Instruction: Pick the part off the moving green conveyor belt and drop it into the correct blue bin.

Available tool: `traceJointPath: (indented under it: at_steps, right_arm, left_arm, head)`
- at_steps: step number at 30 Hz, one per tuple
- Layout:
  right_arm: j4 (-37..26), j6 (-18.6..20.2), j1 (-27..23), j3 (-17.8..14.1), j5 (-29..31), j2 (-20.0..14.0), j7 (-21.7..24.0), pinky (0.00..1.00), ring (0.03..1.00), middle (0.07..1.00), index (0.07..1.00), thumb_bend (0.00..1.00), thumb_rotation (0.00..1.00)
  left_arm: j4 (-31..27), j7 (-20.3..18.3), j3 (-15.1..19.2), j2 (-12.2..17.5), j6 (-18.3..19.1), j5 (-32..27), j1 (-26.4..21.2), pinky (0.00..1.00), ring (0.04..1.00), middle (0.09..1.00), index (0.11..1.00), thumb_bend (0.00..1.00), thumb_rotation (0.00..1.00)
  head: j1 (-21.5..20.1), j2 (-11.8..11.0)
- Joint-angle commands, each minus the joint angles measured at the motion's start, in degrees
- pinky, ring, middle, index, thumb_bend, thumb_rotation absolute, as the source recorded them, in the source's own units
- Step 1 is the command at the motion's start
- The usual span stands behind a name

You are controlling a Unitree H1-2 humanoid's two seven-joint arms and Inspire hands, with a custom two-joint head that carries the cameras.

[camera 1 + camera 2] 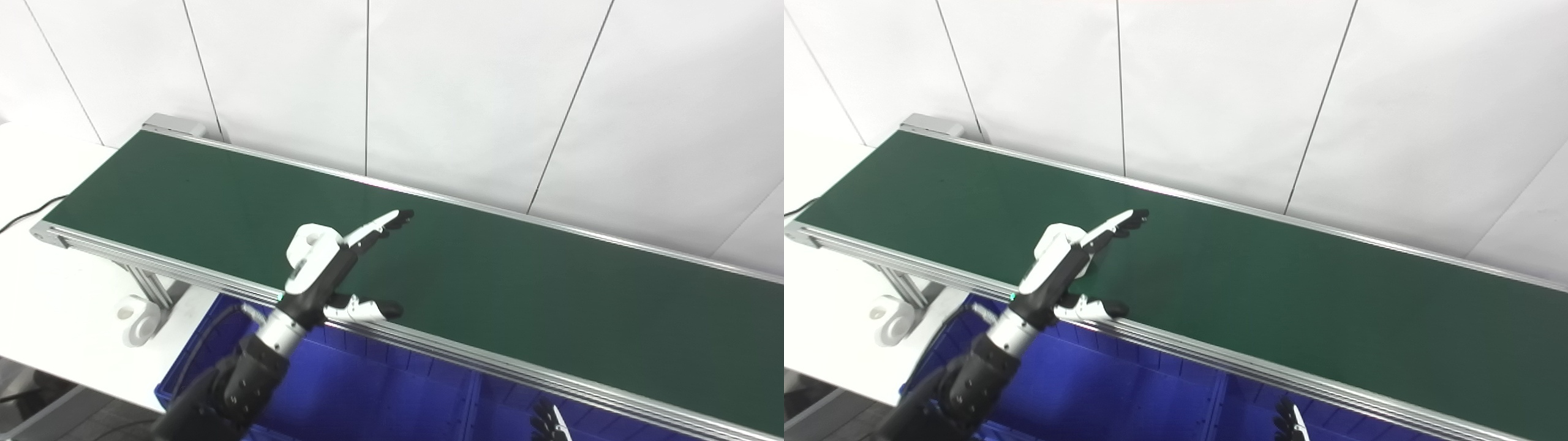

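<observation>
Part: we see one on the green conveyor belt (490,288), so it can be picked. Our left hand (334,263) hovers over the belt's near edge, fingers apart and empty. Our right hand (551,422) barely shows above the blue bin (380,392); its fingers' state we cannot tell. A late closure would miss a moving part.

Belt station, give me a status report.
Left hand open, raised over the belt's near edge. Right hand barely in view, low over the blue bin; state unclear. White part visible on belt. Nothing in the way.
</observation>
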Motion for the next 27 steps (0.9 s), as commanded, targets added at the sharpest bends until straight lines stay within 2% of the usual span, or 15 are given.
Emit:
traceJointPath:
  at_steps: [1,7,9,11,12,13,14,21,24,27]
  right_arm:
    - [-0.7,-3.3,-0.6,0.3,0.2,0.2,-1.2,0.83,0.903,0.931,0.954,0.81,0.95]
    - [-0.4,-3.3,-1.0,1.4,-1.2,-0.2,-3.4,0.82,0.891,0.926,0.95,0.81,0.96]
    - [-0.4,-3.3,-1.1,1.9,-1.3,-0.5,-4.0,0.82,0.888,0.923,0.948,0.81,0.96]
    - [-0.5,-3.3,-1.2,2.4,-1.4,-0.8,-4.6,0.82,0.887,0.919,0.947,0.8,0.96]
    - [-0.6,-3.3,-1.2,2.6,-1.4,-0.9,-4.7,0.82,0.887,0.918,0.947,0.79,0.95]
    - [-0.6,-3.3,-1.2,2.7,-1.3,-1.0,-4.7,0.82,0.885,0.919,0.949,0.8,0.96]
    - [-0.6,-3.3,-1.2,2.8,-1.2,-1.1,-4.7,0.82,0.886,0.921,0.952,0.81,0.95]
    - [-0.9,-3.3,-1.3,3.4,0.1,-1.4,-4.7,0.82,0.887,0.92,0.949,0.8,0.92]
    - [-0.9,-3.3,-1.3,3.6,0.4,-1.6,-4.4,0.83,0.893,0.924,0.956,0.8,0.92]
    - [-0.7,-3.3,-1.4,3.6,1.1,-1.6,-4.2,0.84,0.895,0.925,0.956,0.8,0.92]
  left_arm:
    - [-0.3,-1.3,1.6,2.1,1.0,0.5,-2.5,0.82,0.885,0.912,0.916,0.69,0.92]
    - [3.8,-4.6,3.8,5.3,4.0,1.7,-6.1,0.84,0.91,0.934,0.93,0.72,0.89]
    - [4.8,-5.6,4.0,6.8,5.6,4.0,-7.4,0.84,0.915,0.941,0.937,0.72,0.89]
    - [5.7,-6.1,4.0,7.9,6.9,6.4,-8.5,0.84,0.914,0.945,0.945,0.7,0.74]
    - [6.2,-6.4,4.0,8.5,7.6,7.5,-9.1,0.83,0.913,0.945,0.946,0.69,0.72]
    - [6.8,-6.6,3.9,9.1,8.1,8.3,-9.8,0.83,0.911,0.943,0.949,0.71,0.5]
    - [7.3,-6.8,3.8,9.5,8.4,8.8,-10.2,0.82,0.909,0.941,0.951,0.72,0.36]
    - [10.2,-9.6,2.8,11.6,10.8,11.0,-12.7,0.83,0.916,0.944,0.966,0.82,0.16]
    - [11.1,-10.5,2.1,11.8,12.1,12.0,-13.6,0.83,0.918,0.944,0.971,0.86,0.1]
    - [12.0,-11.7,1.5,11.8,13.2,12.4,-14.3,0.84,0.924,0.948,0.972,0.86,0.08]
  head:
    - [0.0,0.0]
    - [0.1,-0.1]
    - [0.1,-0.1]
    - [0.2,-0.1]
    - [0.2,-0.1]
    - [0.1,-0.1]
    - [0.1,-0.1]
    - [0.2,-0.2]
    - [0.2,-0.1]
    - [0.1,-0.1]
